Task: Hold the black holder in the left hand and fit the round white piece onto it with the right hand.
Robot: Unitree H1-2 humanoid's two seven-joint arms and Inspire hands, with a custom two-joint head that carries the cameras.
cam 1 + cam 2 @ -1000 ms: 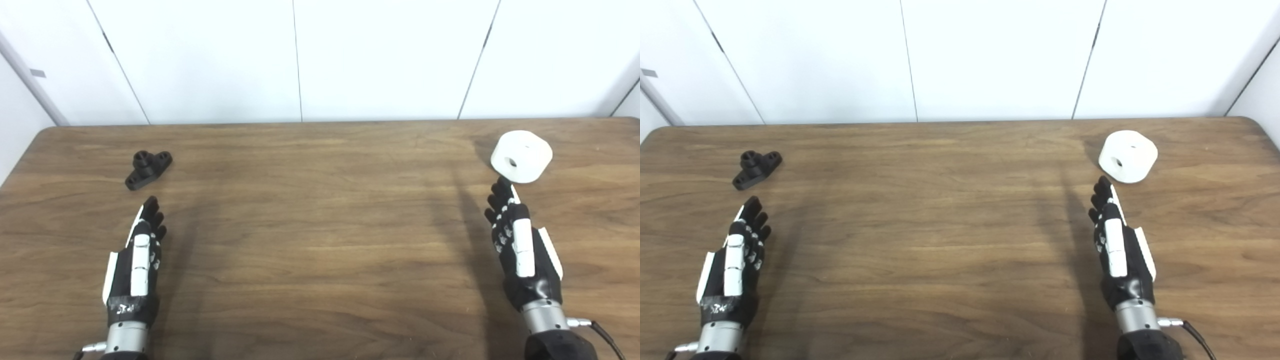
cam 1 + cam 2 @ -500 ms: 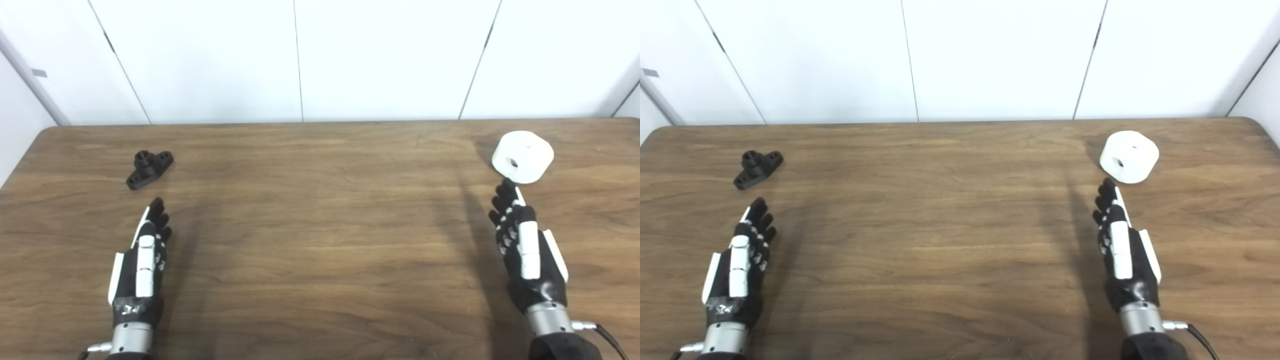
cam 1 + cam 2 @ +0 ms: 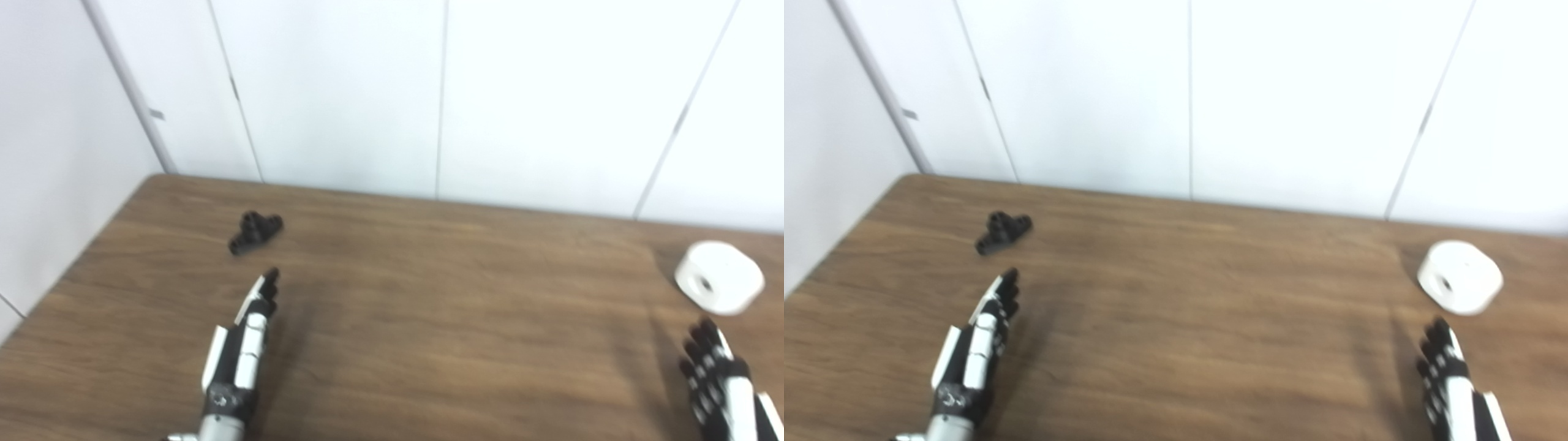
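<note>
Both hands are lying spread and empty: the left hand (image 3: 242,343) risks nudging the small black plastic holder (image 3: 255,231), upper left, while the right hand (image 3: 1454,383) could roll the round white piece (image 3: 1459,276) away.

left hand (image 3: 242,349) to black holder (image 3: 255,231): bare table (image 3: 429,318) | blurred, seemingly unobstructed

You see a black holder (image 3: 255,231) just beyond your black-and-white left hand (image 3: 240,352), and a plain white round piece (image 3: 719,285) beyond your black-and-white right hand (image 3: 1454,386). Beneath both hands, the table (image 3: 441,331) is brown with streaky wood grain.
</note>
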